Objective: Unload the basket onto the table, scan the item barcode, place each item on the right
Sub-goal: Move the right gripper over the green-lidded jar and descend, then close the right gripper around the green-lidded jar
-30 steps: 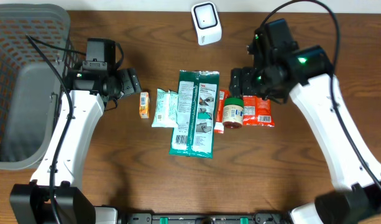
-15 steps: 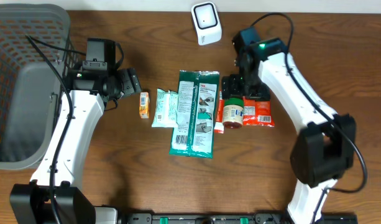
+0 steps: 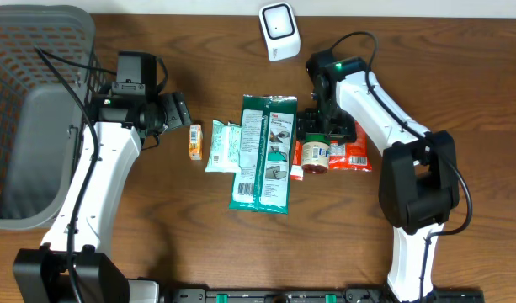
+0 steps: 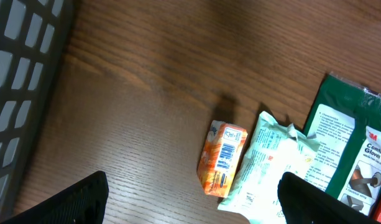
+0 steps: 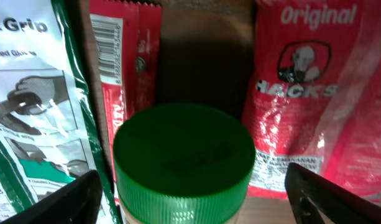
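The white barcode scanner (image 3: 279, 31) stands at the table's back edge. Below it, a row of items lies on the wood. One is a jar with a green lid (image 3: 316, 152) (image 5: 184, 155), lying between a red stick pack (image 5: 125, 68) and a red Hacks bag (image 5: 314, 106). My right gripper (image 3: 316, 128) (image 5: 193, 199) hovers over the jar, open, one finger on each side of the lid and apart from it. My left gripper (image 3: 180, 110) (image 4: 193, 208) stands open and empty beside a small orange box (image 3: 194, 141) (image 4: 222, 158) whose barcode faces up.
A green 3M glove pack (image 3: 264, 151) and a white-green pouch (image 3: 222, 146) lie in the middle of the row. A grey mesh basket (image 3: 30, 101) fills the left side, close behind my left arm.
My right arm has swung in to the left and come down over the jar. The left arm and all the items have stayed where they were.
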